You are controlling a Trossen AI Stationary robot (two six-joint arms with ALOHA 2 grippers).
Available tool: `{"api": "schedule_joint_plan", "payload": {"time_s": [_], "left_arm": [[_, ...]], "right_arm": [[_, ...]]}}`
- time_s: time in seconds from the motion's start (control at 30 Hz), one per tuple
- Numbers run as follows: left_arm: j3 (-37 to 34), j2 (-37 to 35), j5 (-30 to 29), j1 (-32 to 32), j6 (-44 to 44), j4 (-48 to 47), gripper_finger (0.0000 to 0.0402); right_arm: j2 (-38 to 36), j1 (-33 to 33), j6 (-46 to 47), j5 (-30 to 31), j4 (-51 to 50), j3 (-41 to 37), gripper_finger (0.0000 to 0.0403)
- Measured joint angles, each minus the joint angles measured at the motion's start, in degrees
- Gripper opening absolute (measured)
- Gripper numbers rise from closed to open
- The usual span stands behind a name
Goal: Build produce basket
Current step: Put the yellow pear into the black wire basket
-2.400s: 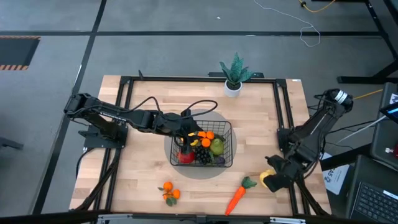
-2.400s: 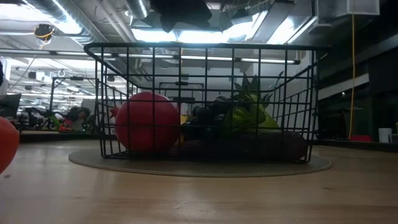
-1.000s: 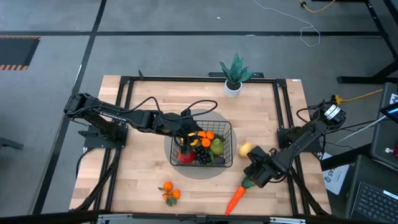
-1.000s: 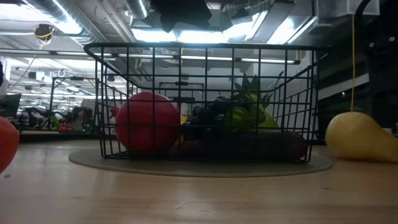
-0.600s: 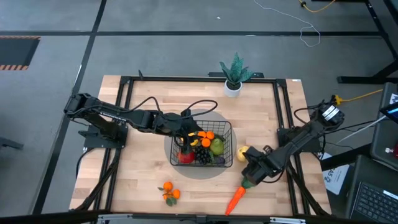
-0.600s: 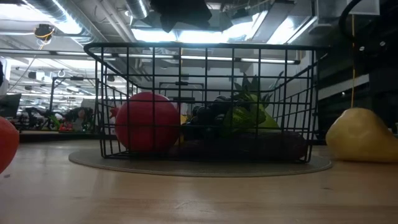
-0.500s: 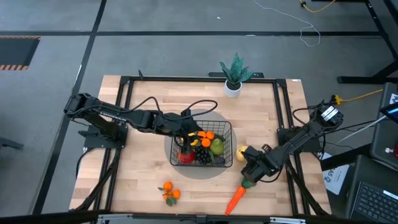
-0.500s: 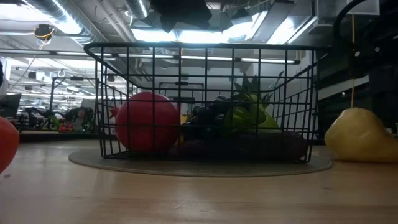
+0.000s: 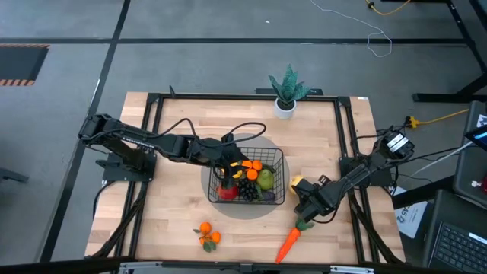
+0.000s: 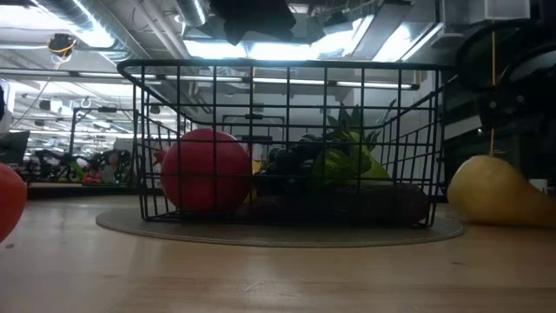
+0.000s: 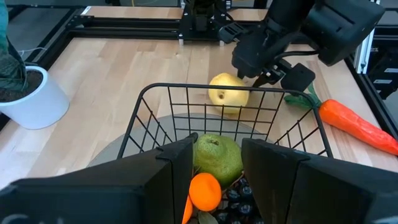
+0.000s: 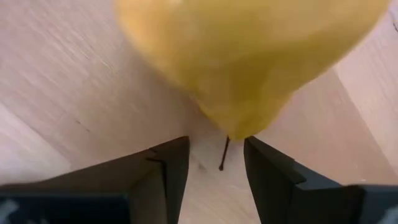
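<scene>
Since a moment ago the yellow pear has slid nearer the basket, now lying on the worktop just beside its right side. Right gripper sits against the pear, jaws parted, gripping nothing. Left gripper hangs over the basket's left part, jaws parted and empty. A carrot lies nearby.

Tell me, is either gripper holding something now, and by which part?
Nothing is held. The right gripper is open, with the yellow pear on the table just ahead of its fingertips. The left gripper hangs open over the basket.
</scene>
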Motion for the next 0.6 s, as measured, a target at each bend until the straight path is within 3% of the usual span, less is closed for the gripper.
{"api": "schedule_joint_plan", "payload": {"time_s": [0.23,0.5,0.6], "left_arm": [[0.0,0.01,0.0,0.0,0.0,-0.02,0.0124],[0.0,0.0,0.0,0.0,0.0,-0.01,0.0124],[0.0,0.01,0.0,-0.01,0.0,-0.01,0.0124]], "right_arm": [[0.04,-0.16,0.39,-0.83,0.14,0.0,0.0129],[0.15,-1.48,0.39,-1.87,0.16,-0.07,0.0018],[0.15,-1.49,0.39,-1.75,0.04,-0.09,0.0008]]}}
